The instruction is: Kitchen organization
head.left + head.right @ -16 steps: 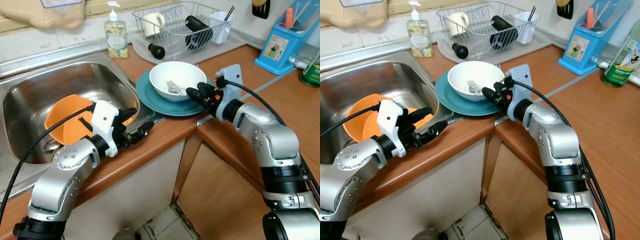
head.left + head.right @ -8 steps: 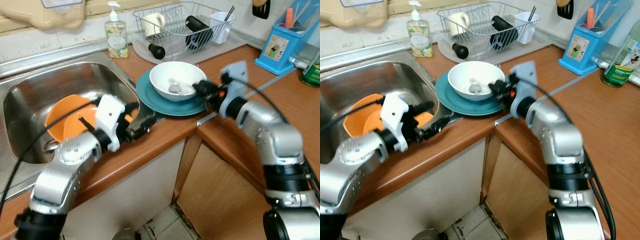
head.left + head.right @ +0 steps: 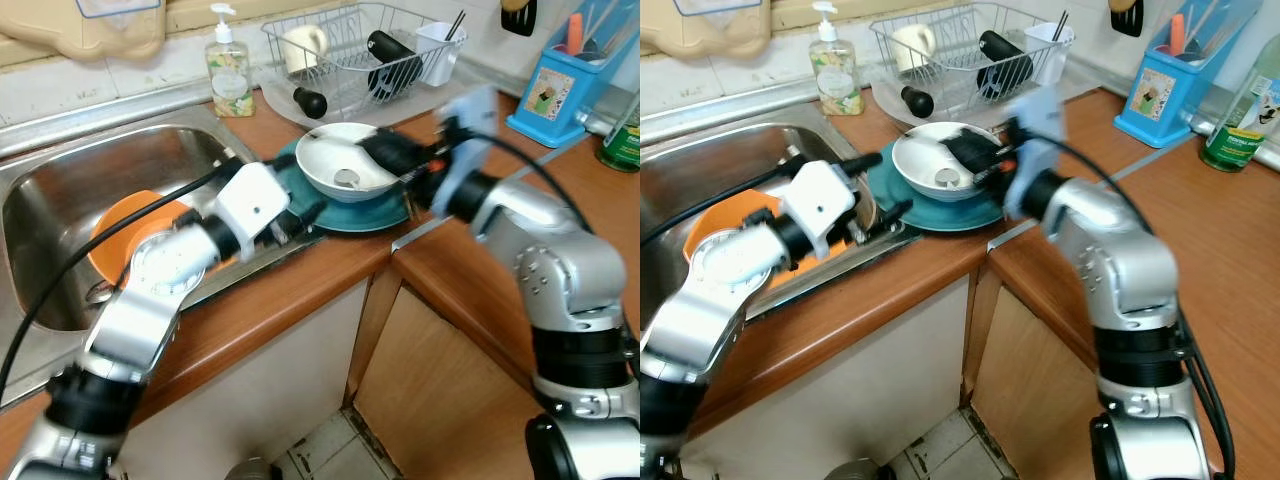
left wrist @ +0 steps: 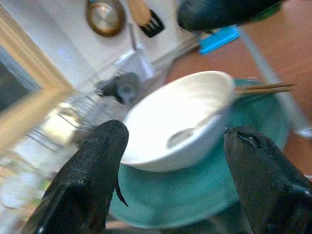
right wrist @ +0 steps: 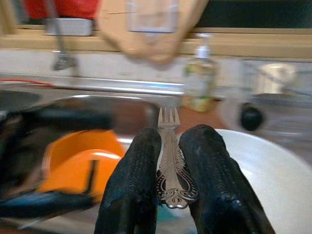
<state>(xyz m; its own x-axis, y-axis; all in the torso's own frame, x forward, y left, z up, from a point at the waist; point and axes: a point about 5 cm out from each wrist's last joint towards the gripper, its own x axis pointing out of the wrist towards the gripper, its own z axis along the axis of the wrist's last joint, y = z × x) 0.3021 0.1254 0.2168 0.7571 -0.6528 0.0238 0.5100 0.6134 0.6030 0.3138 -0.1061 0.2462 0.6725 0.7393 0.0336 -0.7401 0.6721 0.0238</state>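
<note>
We saw a white bowl (image 3: 345, 165) standing upright on a teal plate (image 3: 345, 212), the pair resting on the wooden counter (image 3: 300, 290) close to its front edge, just beside the sink's right rim. A spoon (image 4: 187, 134) lay inside the bowl, its head on the bottom. A pair of chopsticks (image 4: 263, 88) rested across the plate's rim to the right of the bowl. A silver fork (image 5: 169, 161) with an ornate handle was pinched between the right gripper's (image 5: 168, 146) fingers, tines pointing away from the wrist, held above the bowl. In the steel sink (image 3: 60, 180), an orange bowl (image 3: 125, 235) lay tilted on its side against the basin floor.
</note>
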